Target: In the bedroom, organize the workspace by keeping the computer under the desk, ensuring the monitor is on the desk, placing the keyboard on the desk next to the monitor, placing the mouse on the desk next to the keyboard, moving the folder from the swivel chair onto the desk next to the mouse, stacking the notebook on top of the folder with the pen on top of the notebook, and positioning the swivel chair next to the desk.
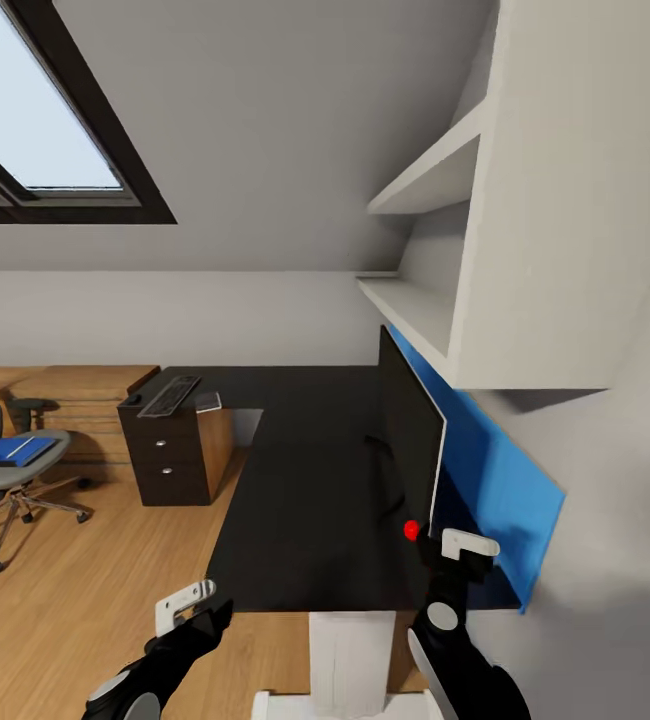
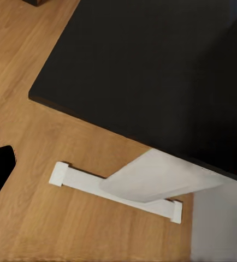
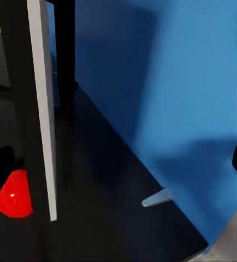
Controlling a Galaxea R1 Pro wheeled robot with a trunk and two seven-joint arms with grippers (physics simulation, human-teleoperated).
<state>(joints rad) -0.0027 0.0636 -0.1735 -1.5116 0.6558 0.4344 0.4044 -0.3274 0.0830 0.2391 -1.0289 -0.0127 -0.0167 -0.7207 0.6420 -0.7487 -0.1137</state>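
Right gripper (image 1: 443,548) sits at the monitor (image 1: 410,430)'s near edge, jaws straddling it but not visibly closed, so I'm placing the monitor on the desk (image 1: 305,500). Left gripper (image 1: 193,603): empty. Next I'd fetch the keyboard (image 1: 169,395).

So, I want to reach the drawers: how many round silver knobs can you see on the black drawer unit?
2: one knob on the upper visible drawer, another on the drawer below, both on the drawer unit at the far-left end of the desk. More may be hidden.
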